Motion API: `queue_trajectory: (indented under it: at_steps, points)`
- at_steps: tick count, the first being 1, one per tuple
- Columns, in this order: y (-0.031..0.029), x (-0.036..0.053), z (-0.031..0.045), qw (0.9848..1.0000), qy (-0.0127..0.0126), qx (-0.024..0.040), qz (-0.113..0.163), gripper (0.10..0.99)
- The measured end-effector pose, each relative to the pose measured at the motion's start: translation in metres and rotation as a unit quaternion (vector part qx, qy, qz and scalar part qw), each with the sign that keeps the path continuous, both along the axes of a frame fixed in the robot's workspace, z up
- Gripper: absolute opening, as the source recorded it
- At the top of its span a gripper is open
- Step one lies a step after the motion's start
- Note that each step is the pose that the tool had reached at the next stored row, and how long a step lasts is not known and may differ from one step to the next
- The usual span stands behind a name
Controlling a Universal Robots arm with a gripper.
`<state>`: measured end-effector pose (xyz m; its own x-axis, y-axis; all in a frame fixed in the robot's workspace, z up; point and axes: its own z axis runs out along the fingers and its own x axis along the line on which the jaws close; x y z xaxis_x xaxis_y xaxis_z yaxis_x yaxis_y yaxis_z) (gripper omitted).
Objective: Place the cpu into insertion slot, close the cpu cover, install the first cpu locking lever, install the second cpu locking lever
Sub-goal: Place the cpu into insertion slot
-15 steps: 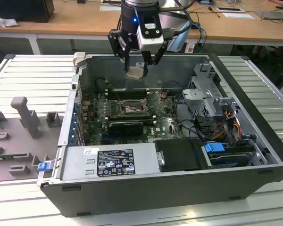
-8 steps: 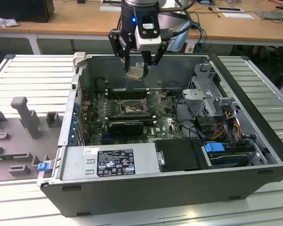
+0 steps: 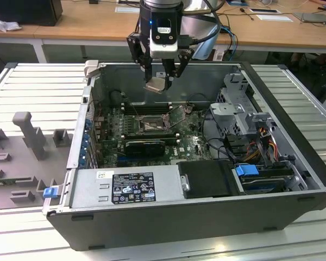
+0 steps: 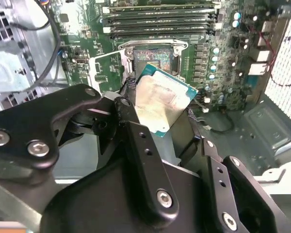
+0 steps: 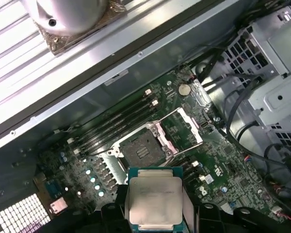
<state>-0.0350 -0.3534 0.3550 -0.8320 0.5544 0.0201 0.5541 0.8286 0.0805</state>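
One cpu (image 3: 155, 85), pale top face up, hung in the air above the insertion slot (image 3: 150, 124) and well apart from it, somewhat tilted. It was not seated.

The gripper (image 3: 159, 81) was clamped on the cpu, two fingers pinching opposite edges. Judged reason: an edge grip leaves the underside free and the chip roughly parallel to the slot, so it can go down flat.

In both wrist views the cpu (image 5: 154, 201) sat in the foreground with the slot (image 5: 142, 151) beyond it. The recess was bare and dark, with nothing in it.

One cpu cover (image 5: 166, 141), a thin metal frame, stood swung up at one edge of the slot. Judged reason: it was left open so the recess stays reachable from above. The locking levers were too thin to count with confidence.

In the second wrist view, four long black memory slots (image 4: 160, 22) lay side by side just beyond the slot (image 4: 153, 54).

One green motherboard (image 3: 190, 144) carried the slot. It lay flat in one open computer case (image 3: 168, 223).

Count: cpu one, slot one, cover one, gripper one, fingers two.
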Motion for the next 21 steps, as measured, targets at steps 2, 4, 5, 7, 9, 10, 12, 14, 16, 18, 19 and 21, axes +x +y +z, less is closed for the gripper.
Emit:
queue_trajectory:
  at_steps: [2,4,5,7,9,10,12,14,16,18,19,21]
  points:
    - [0.0000,0.0000,-0.0001,0.9998,0.0005,0.0000,-0.020,0.525]
    - [0.0000,0.0000,-0.0003,0.9992,0.0008,0.0000,-0.039,0.525]
    - [0.0000,0.0000,-0.0004,0.9989,0.0008,0.0000,-0.047,0.525]
    - [0.0000,0.0000,-0.0006,0.9973,0.0008,0.0000,-0.074,0.525]
    - [0.0000,0.0000,-0.0009,0.9951,0.0008,0.0001,-0.099,0.525]
    - [0.0000,0.0000,-0.0012,0.9946,0.0009,0.0001,-0.103,0.525]
    - [0.0000,0.0000,-0.0023,0.9942,0.0014,-0.0001,-0.107,0.525]
    - [0.0000,0.0000,-0.0036,0.9942,0.0015,-0.0001,-0.107,0.525]
    - [0.0000,0.0000,-0.0040,0.9937,0.0015,-0.0002,-0.112,0.525]
    - [0.0000,0.0000,-0.0044,0.9913,0.0015,0.0000,-0.131,0.525]
    - [0.0000,0.0000,-0.0046,0.9902,0.0015,0.0000,-0.140,0.525]
    - [0.0000,0.0000,-0.0048,0.9872,0.0015,0.0000,-0.160,0.525]
